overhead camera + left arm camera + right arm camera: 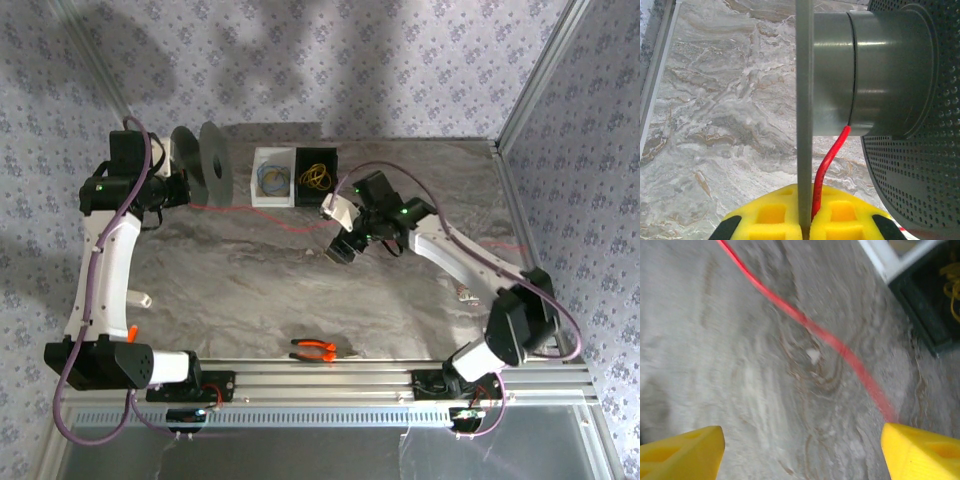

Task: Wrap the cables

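We have the left gripper [805, 222] clamped on the spool [880, 75] flange, likely to steady it for winding. The cable [827, 165] drops from the hub down between its fingers. Right gripper [802, 452] jaws are wide apart, cable on the table [740, 365] running up to one finger, probably pre-grasp.

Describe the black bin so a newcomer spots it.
At the far edge of the marble table, right of the grey spool, two small bins sit side by side. The black bin is the right one, holding yellow bands; its neighbour is a white bin.
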